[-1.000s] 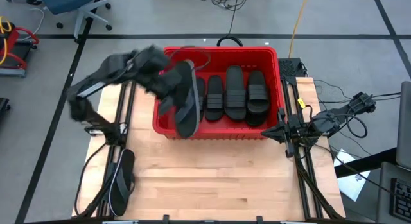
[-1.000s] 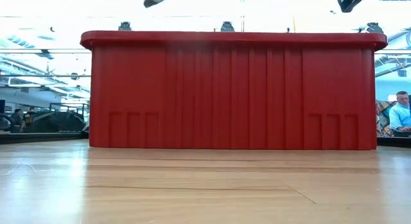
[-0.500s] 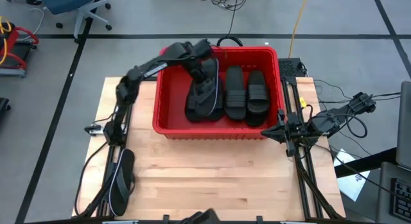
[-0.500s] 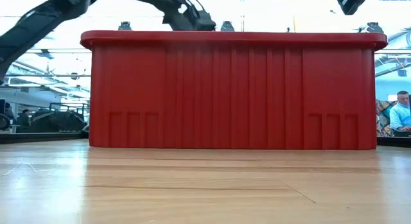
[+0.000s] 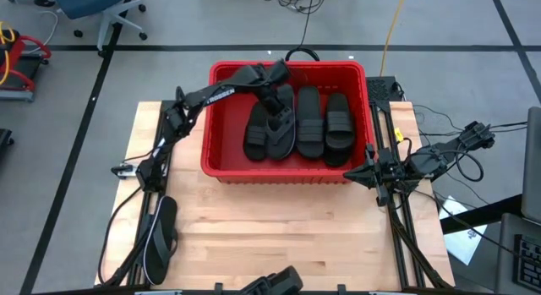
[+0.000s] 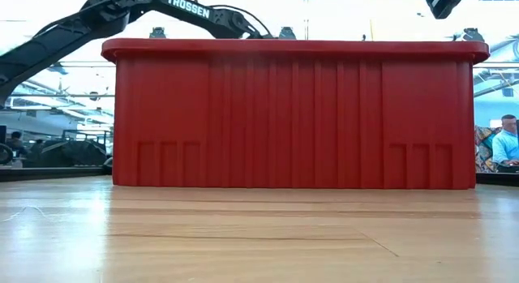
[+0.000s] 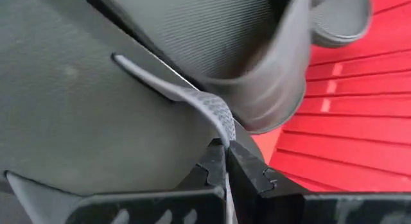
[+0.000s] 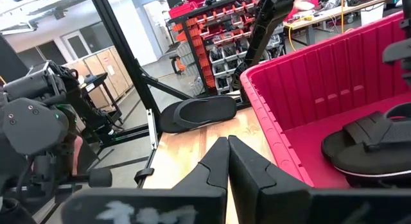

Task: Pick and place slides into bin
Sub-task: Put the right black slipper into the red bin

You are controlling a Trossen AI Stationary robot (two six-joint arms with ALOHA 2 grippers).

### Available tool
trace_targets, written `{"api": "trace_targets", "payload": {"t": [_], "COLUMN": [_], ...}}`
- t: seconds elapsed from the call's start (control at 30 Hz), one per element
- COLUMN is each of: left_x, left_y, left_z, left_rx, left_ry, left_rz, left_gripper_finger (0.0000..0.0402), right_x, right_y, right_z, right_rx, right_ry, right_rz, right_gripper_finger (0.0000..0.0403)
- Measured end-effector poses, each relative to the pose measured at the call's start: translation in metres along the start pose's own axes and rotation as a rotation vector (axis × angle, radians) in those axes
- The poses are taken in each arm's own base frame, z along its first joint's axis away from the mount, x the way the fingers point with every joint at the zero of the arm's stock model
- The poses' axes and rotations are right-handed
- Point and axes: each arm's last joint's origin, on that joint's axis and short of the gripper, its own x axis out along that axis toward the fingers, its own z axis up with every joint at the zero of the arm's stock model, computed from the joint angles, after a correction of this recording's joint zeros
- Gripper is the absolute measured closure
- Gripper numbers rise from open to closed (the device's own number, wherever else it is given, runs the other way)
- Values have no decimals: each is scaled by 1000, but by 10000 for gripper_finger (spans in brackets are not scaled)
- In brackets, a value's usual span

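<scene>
Overhead, the red bin (image 5: 287, 172) sits at the far middle of the wooden table (image 5: 279, 236), and the left arm reaches over its far left corner so that the left gripper (image 5: 272, 103) hangs inside, at the far end of a thong-strapped flip-flop (image 5: 279, 130). That flip-flop lies among other black slides (image 5: 325, 126) packed side by side across the bin floor. One more flip-flop (image 5: 161, 236) lies outside the bin, near the table's near left edge. The right gripper (image 5: 372, 172) waits well apart from the work, just beside the bin's right wall, its fingers pressed together on nothing. From table height, the bin's (image 6: 292, 113) ribbed near wall fills the middle of the picture, and the left arm (image 6: 122, 7) slants down over its rim from the left; the slides inside are hidden. Seen from the left wrist, the left gripper (image 7: 228, 161) is clamped on the grey strap (image 7: 209, 112) of the flip-flop (image 7: 83, 108), whose sole lies close against the camera, with the bin's red floor (image 7: 347, 128) to one side. Seen from the right wrist, the right gripper (image 8: 228, 153) has its fingers closed, with the bin (image 8: 308, 95), a ribbed-strap slide (image 8: 379, 144) in it, and the loose flip-flop (image 8: 199, 113) on the table beyond.
</scene>
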Motion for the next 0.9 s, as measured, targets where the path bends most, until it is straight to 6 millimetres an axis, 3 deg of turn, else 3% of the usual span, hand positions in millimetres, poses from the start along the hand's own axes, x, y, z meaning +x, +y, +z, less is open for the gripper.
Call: {"api": "trace_targets", "payload": {"t": [0.37, 0.63, 0.9], "left_x": [4, 2, -18], "left_y": [2, -1, -13], "left_z": [3, 4, 6], "left_rx": [-78, -44, 12], "left_ry": [-28, -27, -83], "left_rz": [18, -38, -50], "left_gripper_finger": [391, 321, 247], "right_x": [0, 0, 0], "right_y": [0, 0, 0], "right_z": [0, 0, 0], "right_rx": [0, 0, 0], "right_ry": [0, 0, 1], "right_rz": [0, 1, 1], "right_gripper_finger": [403, 403, 403]}}
